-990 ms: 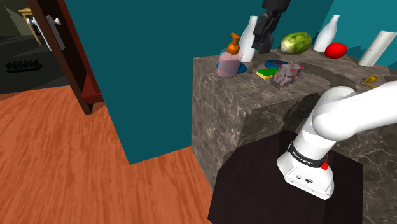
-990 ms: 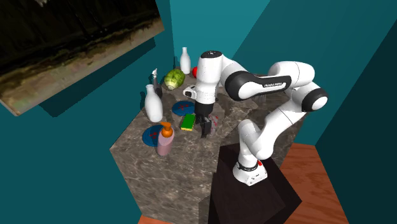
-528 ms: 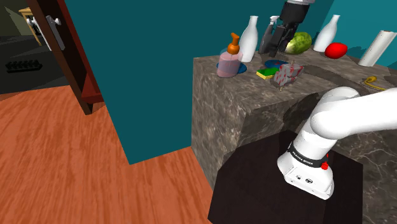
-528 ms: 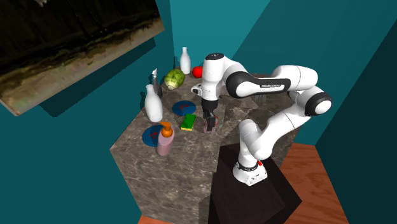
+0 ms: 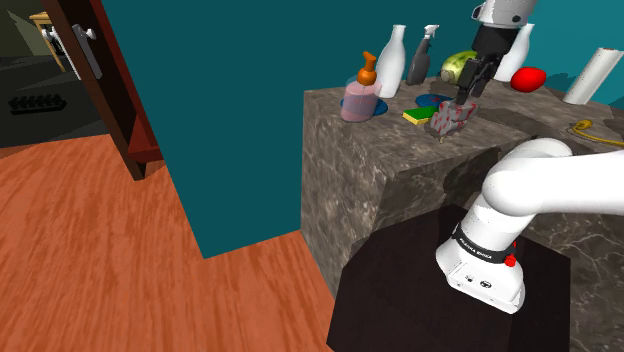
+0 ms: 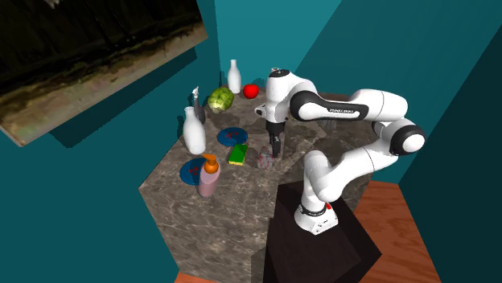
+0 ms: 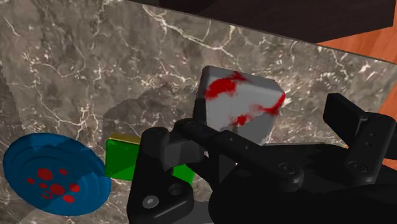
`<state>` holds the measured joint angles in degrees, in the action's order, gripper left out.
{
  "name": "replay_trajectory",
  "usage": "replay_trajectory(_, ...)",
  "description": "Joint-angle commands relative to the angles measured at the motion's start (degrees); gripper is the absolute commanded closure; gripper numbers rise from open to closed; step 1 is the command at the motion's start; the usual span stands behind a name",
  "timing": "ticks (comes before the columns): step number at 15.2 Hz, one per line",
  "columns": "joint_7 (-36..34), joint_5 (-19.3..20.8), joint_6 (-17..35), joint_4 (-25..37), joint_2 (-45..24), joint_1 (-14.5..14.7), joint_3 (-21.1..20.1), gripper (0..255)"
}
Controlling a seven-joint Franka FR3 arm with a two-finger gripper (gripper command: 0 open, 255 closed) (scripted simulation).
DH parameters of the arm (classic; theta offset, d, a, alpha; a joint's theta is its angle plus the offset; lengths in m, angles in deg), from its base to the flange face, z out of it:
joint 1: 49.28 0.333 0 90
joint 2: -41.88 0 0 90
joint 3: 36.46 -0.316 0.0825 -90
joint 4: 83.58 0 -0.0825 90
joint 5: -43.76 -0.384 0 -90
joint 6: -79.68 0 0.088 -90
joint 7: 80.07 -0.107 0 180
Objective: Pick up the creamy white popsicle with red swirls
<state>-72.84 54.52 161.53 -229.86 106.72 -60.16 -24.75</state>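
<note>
The popsicle (image 5: 450, 117), a blocky greyish-white bar splashed with red swirls, lies tilted on the marble counter (image 5: 380, 150) right beneath the claw (image 5: 465, 94), close under its parted fingertips and centred between them.

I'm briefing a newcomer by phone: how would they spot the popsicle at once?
Find the dark marble counter against the teal walls. Just below the black gripper, beside a green-and-yellow sponge, sits the popsicle. It is the only pale block streaked with red swirls.
</note>
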Motion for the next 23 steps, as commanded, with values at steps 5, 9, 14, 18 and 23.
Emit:
replay_trajectory(5,0.57,2.21,1.61,-4.77,2.73,-1.59,1.94,0)
replay_trajectory(9,0.51,2.84,3.64,-7.94,3.84,-1.96,2.54,0)
replay_trajectory(14,0.47,2.80,3.66,-7.88,3.76,-1.93,2.51,255)
replay_trajectory(18,0.51,2.84,3.68,-7.89,3.76,-1.95,2.56,255)
replay_trajectory(23,0.56,2.31,1.93,-5.29,2.91,-1.64,2.03,255)
